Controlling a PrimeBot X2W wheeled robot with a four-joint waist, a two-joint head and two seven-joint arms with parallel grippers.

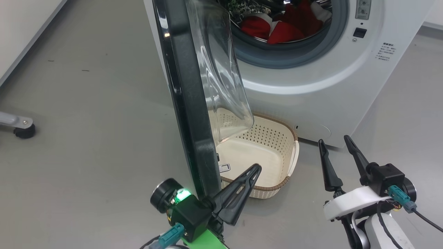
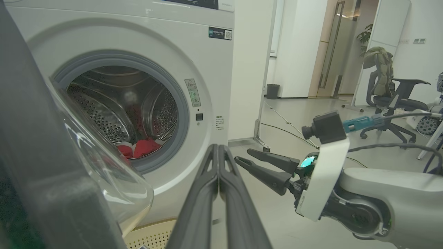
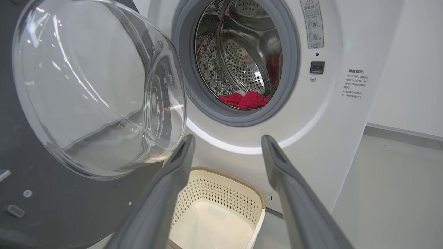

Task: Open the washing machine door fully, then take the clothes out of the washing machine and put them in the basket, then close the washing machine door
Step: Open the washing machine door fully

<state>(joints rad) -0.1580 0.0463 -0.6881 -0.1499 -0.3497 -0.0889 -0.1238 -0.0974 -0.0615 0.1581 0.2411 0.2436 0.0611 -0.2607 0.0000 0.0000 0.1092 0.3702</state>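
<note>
The washing machine (image 1: pixel 311 86) stands white, and its door (image 1: pixel 187 103) swings out toward me, seen edge-on, with the glass bowl (image 1: pixel 221 69) facing right. Red clothes (image 1: pixel 277 27) lie in the drum, also seen as clothes (image 3: pixel 244 100) and clothes (image 2: pixel 138 148). The cream basket (image 1: pixel 292 152) sits empty on the floor below the opening, partly behind the door. My left gripper (image 1: pixel 256 169) is shut on nothing, close beside the door's lower inner rim, over the basket's near edge. My right gripper (image 1: pixel 333 140) is open, right of the basket, pointing at the machine (image 3: pixel 311 145).
A grey caster foot (image 1: pixel 20 126) stands on the floor at the far left. To the machine's right are floor cables (image 2: pixel 287 128), a dark bin (image 2: pixel 272 91) and an office chair (image 2: pixel 391 100). Grey floor spreads left of the door.
</note>
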